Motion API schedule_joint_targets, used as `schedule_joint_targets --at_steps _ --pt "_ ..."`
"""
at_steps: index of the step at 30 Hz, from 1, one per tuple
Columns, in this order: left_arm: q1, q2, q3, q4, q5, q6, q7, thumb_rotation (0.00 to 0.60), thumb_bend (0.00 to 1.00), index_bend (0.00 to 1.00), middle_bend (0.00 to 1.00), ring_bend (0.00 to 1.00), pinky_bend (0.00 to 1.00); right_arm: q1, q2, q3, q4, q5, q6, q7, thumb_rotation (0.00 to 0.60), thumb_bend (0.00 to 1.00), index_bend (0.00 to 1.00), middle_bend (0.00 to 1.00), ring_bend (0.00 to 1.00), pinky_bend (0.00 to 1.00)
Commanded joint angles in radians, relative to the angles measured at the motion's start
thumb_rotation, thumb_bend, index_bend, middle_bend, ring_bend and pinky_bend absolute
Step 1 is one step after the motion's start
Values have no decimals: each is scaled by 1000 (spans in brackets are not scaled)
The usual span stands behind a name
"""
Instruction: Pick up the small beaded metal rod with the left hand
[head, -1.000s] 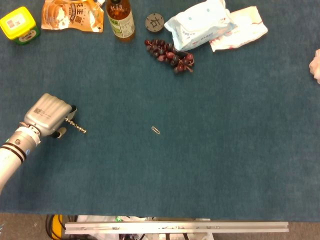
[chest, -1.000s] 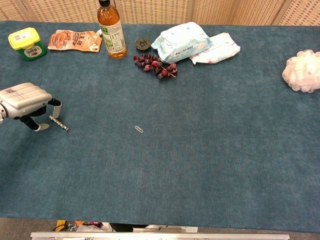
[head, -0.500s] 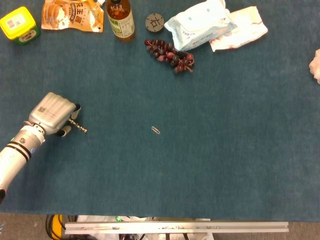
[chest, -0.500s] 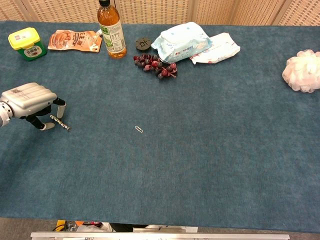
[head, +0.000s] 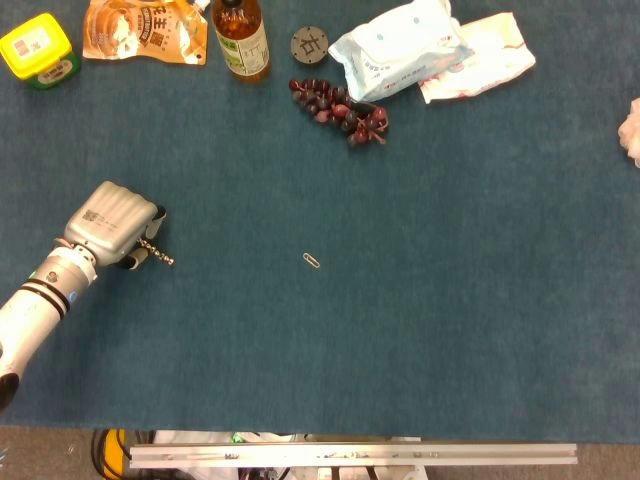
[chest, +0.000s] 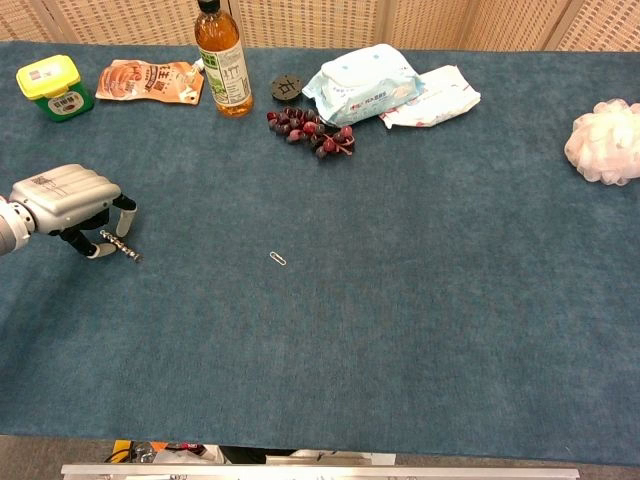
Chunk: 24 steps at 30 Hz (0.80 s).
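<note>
Beaded rod (head: 157, 252) lay flat on the blue table cloth (head: 420, 330), well to the left of the paperclip (head: 311, 260) and roughly level with it. Long axis ran diagonally: one end tucked under the left hand (head: 108, 224), the free end pointing toward the paperclip and slightly toward the robot.

Left hand sat right over the rod's far-from-paperclip end. In the chest view the fingers (chest: 124, 214) curled downward, tips straddling that end of the rod (chest: 121, 246). Couldn't tell whether they had actually pinched it or were just touching the cloth on either side; the rod looked like it was resting on the table, not lifted.

Right hand wasn't visible in either view, so the left was the only hand anywhere near.

My read: the grasp hinged on closing across the rod's short dimension at the covered end. The thing is thin and low on the cloth, so fingertips would need to get right down to the surface; risk of it rolling or skidding toward the paperclip.
</note>
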Motion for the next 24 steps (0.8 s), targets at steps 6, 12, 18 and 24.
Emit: schedule_joint_targets --at_steps 6,12,18,24 --pt "-3 -11 -4 3 -18 -7 15 600 293 532 970 941 943 -2 1 0 2 1 1 3 600 284 0 1 0 85" --pt "-2 -14 -8 1 -26 1 21 600 332 570 979 945 946 -1 0 0 4 1 -2 6 600 284 0 1 0 85" --pt "-1 -18 -10 2 -33 4 20 600 337 601 988 951 958 0 -2 1 9 2 -6 10 600 284 0 1 0 85" --pt "6 -3 -15 -23 -32 31 25 600 337 614 992 953 960 2 -3 3 13 0 -5 15 600 284 0 1 0 85"
